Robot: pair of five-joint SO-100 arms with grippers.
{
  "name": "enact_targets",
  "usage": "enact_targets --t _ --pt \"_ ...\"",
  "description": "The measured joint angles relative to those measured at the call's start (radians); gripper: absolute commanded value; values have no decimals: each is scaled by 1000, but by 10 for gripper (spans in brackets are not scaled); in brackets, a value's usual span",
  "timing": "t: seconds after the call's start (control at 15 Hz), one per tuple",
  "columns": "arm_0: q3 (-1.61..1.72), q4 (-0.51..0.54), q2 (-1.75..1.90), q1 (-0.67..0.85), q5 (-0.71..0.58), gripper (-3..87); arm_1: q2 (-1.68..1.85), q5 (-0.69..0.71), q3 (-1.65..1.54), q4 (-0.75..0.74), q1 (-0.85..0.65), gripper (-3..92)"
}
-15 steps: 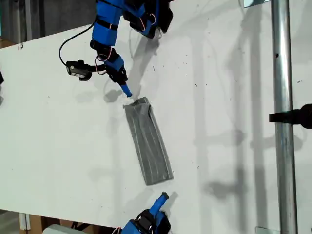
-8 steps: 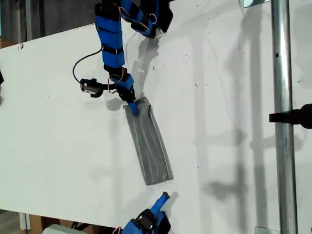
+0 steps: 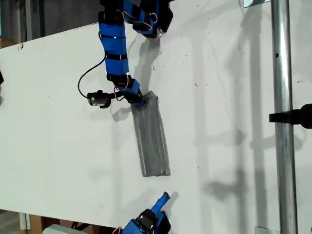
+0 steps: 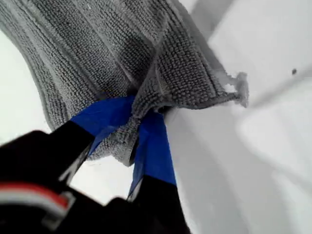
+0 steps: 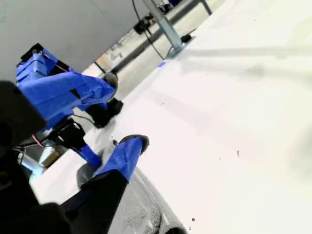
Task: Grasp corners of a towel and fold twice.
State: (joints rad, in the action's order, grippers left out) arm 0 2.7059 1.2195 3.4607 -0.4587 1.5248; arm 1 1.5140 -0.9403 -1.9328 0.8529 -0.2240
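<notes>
White tabletop (image 3: 229, 97) fills the exterior view, with a metal post (image 3: 285, 117) down that view's right side. On it the towel (image 3: 151, 136), already folded into a narrow grey strip, lies with its long axis running from the arm at the top of the exterior view down toward the arm at the bottom, tilted only slightly. My first pincer (image 4: 135, 127) has its blue jaws closed on a bunched corner (image 4: 161, 105) at the strip's upper end; in the exterior view the same pincer (image 3: 138, 101) sits right on that end. My second pincer (image 3: 165, 197) hangs just beyond the strip's lower end, apart from the cloth; its wrist view shows one blue finger (image 5: 127, 152) above the grey fabric (image 5: 139, 204), but whether its jaws are parted I cannot tell. Judging from this, the second fold would carry one short end along the long axis to the other, so the held end must travel toward my second pincer, which is nearer the free end.
</notes>
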Motion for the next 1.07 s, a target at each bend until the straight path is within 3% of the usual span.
enact_targets --t 0.33,0.4,0.6,1.07 --pt "0 0 0 2 -18 187 334 -153 0 825 -66 -4" --pt "0 0 0 2 -18 186 362 -160 0 842 -55 -4" --pt "0 0 0 2 -18 184 354 -160 21 557 21 -4" --pt "0 0 0 -5 -18 184 299 -178 -2 457 23 -4"
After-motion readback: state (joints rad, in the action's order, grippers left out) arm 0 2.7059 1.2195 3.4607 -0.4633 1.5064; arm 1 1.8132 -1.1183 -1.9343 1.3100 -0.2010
